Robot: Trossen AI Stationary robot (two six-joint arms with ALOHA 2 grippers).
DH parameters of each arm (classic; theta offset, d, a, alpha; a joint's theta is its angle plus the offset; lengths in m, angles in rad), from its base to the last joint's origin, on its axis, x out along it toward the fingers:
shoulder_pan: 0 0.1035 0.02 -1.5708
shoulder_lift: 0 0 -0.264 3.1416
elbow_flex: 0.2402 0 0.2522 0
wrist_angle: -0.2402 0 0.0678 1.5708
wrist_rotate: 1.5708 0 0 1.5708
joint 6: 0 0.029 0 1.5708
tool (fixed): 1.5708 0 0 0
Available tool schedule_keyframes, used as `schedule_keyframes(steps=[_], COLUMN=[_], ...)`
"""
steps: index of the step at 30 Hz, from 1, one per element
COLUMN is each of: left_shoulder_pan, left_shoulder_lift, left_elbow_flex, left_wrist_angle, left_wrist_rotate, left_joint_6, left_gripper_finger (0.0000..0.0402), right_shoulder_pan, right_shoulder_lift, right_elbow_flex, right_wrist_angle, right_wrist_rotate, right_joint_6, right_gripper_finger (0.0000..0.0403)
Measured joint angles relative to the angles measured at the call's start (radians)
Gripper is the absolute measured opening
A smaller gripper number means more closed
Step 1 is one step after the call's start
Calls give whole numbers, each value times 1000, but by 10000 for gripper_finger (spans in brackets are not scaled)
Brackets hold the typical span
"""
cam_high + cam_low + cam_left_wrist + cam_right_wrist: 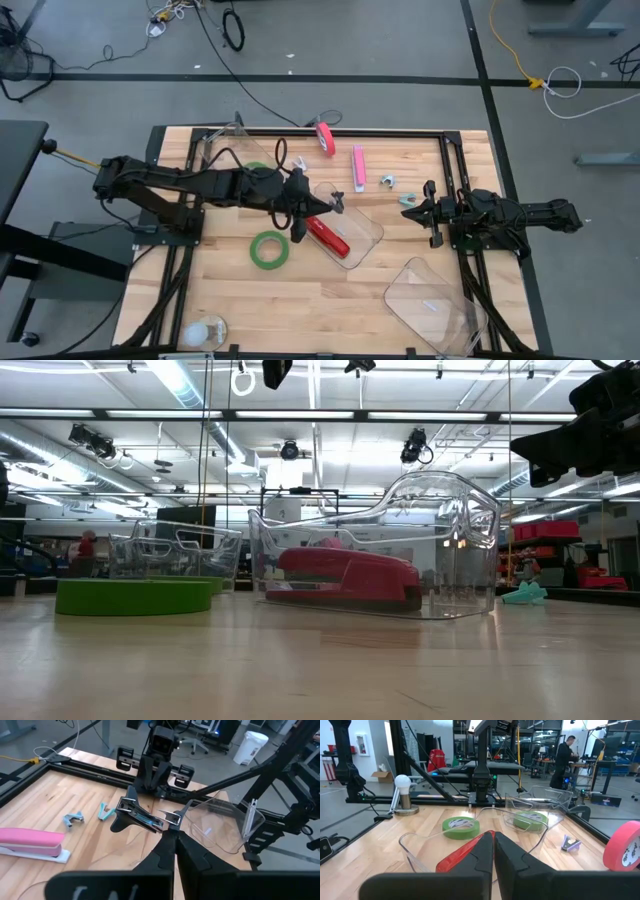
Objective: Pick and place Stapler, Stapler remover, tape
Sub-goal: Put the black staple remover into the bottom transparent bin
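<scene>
My left gripper (312,207) is shut on a black staple remover (136,814), held over the rim of a clear container (350,228) at mid table. A red stapler (329,238) lies in that container and also shows in the low view (345,578). A green tape roll (270,249) lies flat on the table next to it. A pink stapler (358,167), a grey-blue remover (388,181) and a teal remover (410,199) lie farther back and to the right. My right gripper (428,212) is shut and empty by the teal remover. My left gripper pinches the black staple remover by its narrow metal end (169,822) between its two fingertips (165,842). The remover sticks out forward past the fingertips, with its black wings (122,812) at the far end. It is lifted clear of the table, roughly level.
A second clear container (228,160) at the back left holds another green tape roll (258,169). A red tape roll (326,137) stands at the back. A third clear container (430,302) sits front right. A white bulb-like object (204,332) is at the front left.
</scene>
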Motion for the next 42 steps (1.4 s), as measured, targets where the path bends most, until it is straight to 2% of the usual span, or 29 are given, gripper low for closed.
schedule_keyframes(steps=[9,15,31,38,42], left_shoulder_pan=[0,0,0,0,3], left_shoulder_lift=[0,0,0,0,0], left_elbow_flex=[0,0,0,0,0], left_wrist_angle=[1,1,1,1,1], left_wrist_rotate=[0,0,0,0,0], left_joint_6=[-3,-3,-23,-23,-23], left_gripper_finger=[9,9,9,9,9], right_shoulder_pan=[0,0,0,1,0], right_shoulder_lift=[0,0,0,0,0], right_elbow_flex=[0,0,0,0,0], right_wrist_angle=[0,0,11,63,131], right_wrist_rotate=[0,0,-1,-51,35], right_joint_6=[-3,-111,-123,14,214], right_gripper_finger=[18,18,18,18,18])
